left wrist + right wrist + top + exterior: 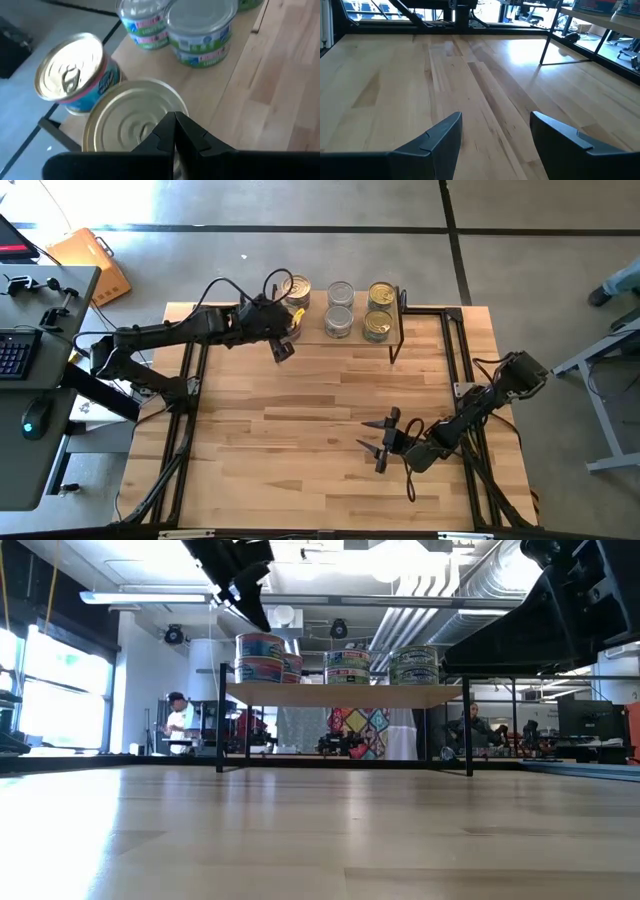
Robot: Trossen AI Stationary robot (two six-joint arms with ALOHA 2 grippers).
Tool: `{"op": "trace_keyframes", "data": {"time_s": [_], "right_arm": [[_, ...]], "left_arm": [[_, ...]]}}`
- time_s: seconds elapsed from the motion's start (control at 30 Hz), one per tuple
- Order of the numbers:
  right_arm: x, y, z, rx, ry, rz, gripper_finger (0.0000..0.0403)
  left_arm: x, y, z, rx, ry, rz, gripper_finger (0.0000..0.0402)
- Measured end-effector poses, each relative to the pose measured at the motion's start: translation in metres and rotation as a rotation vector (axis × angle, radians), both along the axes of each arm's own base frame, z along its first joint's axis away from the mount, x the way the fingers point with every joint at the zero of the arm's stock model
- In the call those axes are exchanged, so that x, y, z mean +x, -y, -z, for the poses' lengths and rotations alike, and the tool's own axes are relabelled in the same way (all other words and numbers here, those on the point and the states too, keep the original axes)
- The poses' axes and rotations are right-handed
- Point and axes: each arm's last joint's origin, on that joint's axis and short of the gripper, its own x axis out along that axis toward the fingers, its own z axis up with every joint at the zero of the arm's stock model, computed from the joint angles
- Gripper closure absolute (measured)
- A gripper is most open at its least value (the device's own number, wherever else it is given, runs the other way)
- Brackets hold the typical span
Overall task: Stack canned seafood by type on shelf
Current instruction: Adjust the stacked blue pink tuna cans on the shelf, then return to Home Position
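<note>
Closest to you in the left wrist view are the left gripper's (174, 131) fingers, pressed together with nothing between them, their tips hovering over the gold lid of a tin (135, 117) directly below. That is the relation your next move turns on: the tin lies straight under the fingertips, flat lid up, its axis vertical, so you must spread the fingers before descending. In the high view the left gripper (283, 348) sits at the upper centre-left, by the shelf's (400, 330) left end; all the canned seafood appears to be on the shelf already: gold-lidded tins (296, 290) at left, silver-lidded tins (340, 308) in the middle, more gold lids (379, 310) at right, though stack heights are hard to judge from above. The right gripper (383, 442) waits at the lower right with fingers spread and empty, well apart from the shelf.
</note>
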Motion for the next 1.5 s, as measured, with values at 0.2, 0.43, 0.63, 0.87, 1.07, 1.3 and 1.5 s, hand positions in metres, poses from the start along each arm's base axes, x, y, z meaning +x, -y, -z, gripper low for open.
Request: {"op": "trace_keyframes", "data": {"time_s": [0.2, 0.43, 0.63, 0.87, 1.07, 1.3, 1.5], "right_arm": [[0.0, 0.0, 0.0, 0.002, 0.001, 0.001, 0.0177], [0.0, 0.0, 0.0, 0.002, 0.001, 0.0, 0.0177], [0.0, 0.0, 0.0, 0.001, 0.0, 0.0, 0.0177], [0.0, 0.0, 0.0, -0.001, -0.001, 0.0, 0.0177], [0.0, 0.0, 0.0, -0.002, -0.002, 0.0, 0.0177], [0.0, 0.0, 0.001, -0.01, -0.014, 0.0, 0.0177], [-0.001, 0.0, 0.002, -0.011, -0.016, 0.001, 0.0177]], "left_arm": [[0.003, -0.002, -0.004, 0.056, 0.022, 0.039, 0.0401], [0.0, 0.003, -0.025, 0.096, -0.01, 0.086, 0.0401], [-0.011, -0.002, -0.032, 0.022, -0.082, 0.036, 0.0401], [0.0, -0.023, -0.012, -0.074, -0.121, 0.041, 0.0401], [0.016, -0.037, 0.0, -0.028, -0.142, 0.05, 0.0401], [0.023, -0.04, 0.0, 0.02, -0.109, 0.075, 0.0401], [0.026, -0.031, -0.014, 0.018, -0.091, 0.096, 0.0401]]}}
